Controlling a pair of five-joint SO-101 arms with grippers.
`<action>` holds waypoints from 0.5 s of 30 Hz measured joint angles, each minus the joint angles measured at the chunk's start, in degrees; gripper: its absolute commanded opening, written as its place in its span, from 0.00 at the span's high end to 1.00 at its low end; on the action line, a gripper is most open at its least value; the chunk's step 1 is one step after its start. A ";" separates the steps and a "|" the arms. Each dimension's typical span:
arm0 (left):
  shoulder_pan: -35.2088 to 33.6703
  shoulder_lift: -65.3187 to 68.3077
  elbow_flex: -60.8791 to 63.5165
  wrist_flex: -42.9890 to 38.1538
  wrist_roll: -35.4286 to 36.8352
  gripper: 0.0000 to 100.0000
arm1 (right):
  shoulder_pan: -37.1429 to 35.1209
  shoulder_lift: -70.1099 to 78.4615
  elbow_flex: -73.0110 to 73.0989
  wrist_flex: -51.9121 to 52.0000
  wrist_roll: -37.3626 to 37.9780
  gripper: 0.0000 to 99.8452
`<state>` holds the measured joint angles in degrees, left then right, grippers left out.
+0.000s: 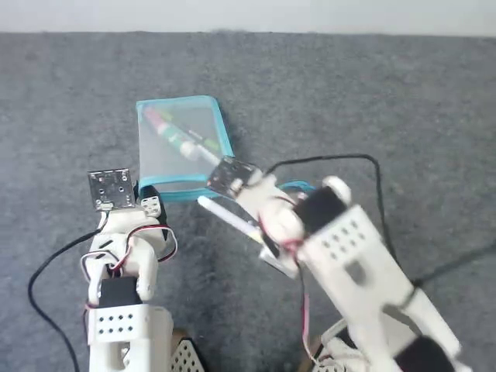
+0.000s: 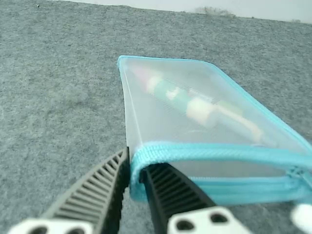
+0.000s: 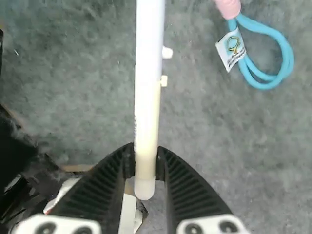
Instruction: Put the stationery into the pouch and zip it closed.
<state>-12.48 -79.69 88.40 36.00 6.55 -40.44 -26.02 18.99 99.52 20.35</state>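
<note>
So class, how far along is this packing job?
Done: some pens lie inside the pouch. In hand: left jaws pinch the pouch's edge; right jaws grip a white pen. Left: insert that pen, then zip closed.

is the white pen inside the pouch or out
Out. The right gripper is shut on the white pen over the carpet, outside the pouch, which has markers inside.
</note>
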 measured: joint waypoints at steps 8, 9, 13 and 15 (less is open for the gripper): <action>0.00 0.00 0.00 0.00 0.00 0.99 | -0.35 16.79 -12.22 -0.97 -0.79 0.99; 0.00 0.00 0.00 0.00 0.00 0.99 | -0.35 18.81 -14.07 -0.97 -0.79 0.99; 0.00 0.00 0.00 0.00 0.00 0.99 | -0.35 26.46 -22.51 -1.05 -2.11 0.99; 0.18 0.00 0.00 0.00 0.00 0.99 | -0.35 30.59 -27.60 -1.93 -3.69 0.99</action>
<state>-12.31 -79.69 88.40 36.00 6.55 -40.79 4.57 -8.62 97.58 16.66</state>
